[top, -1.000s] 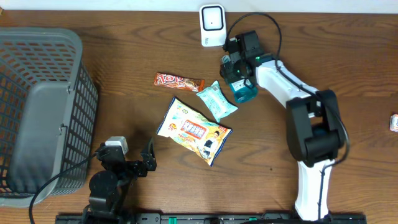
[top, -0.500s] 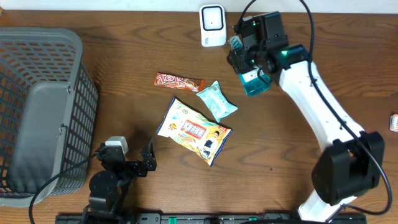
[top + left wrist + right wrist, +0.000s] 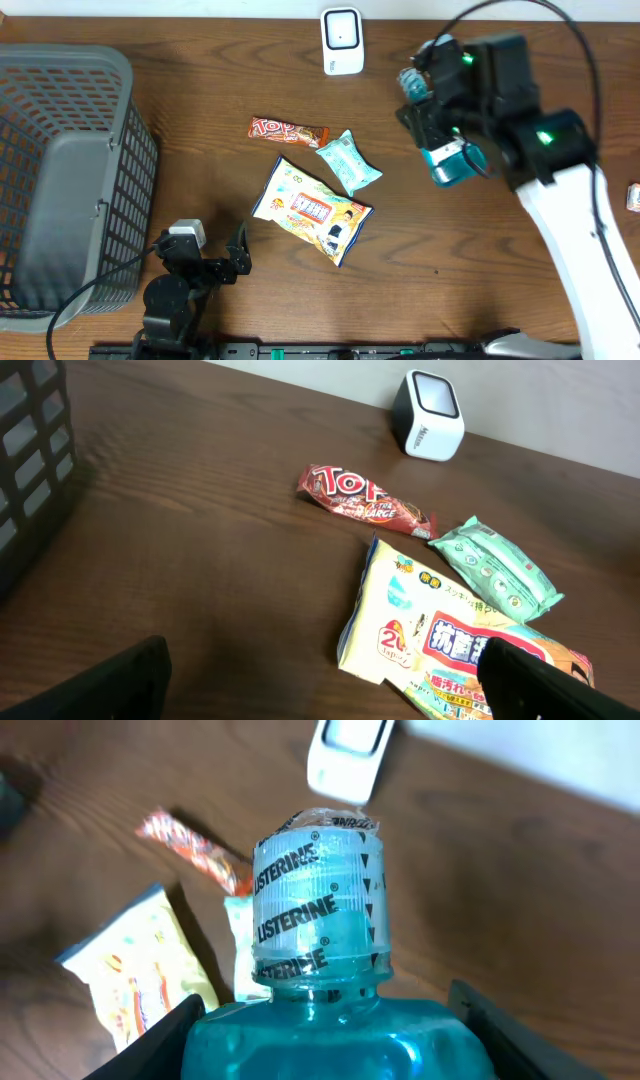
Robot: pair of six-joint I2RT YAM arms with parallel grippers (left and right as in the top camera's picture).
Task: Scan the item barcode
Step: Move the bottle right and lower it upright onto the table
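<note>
**Left gripper (image 3: 322, 685) wide and empty; mouthwash bottle (image 3: 452, 165) held by right gripper (image 3: 325, 1035)**

At 7 o'clock the left gripper is spread fully, with nothing between its fingers. A candy bar (image 3: 288, 130), a green packet (image 3: 349, 162) and a yellow pack (image 3: 312, 210) are laid mid-table. The mouthwash bottle (cap sealed in printed wrap) is clamped at its shoulders, at 4 o'clock from the scanner (image 3: 341, 40).

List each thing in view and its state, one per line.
Bottle, capped, held in right gripper.
Right gripper, shut on bottle.
Left gripper, open, empty.
Scanner, standing upright.
Bar, wrapped, lying flat.
Green pack, lying flat.
Yellow pack, lying flat.
</note>
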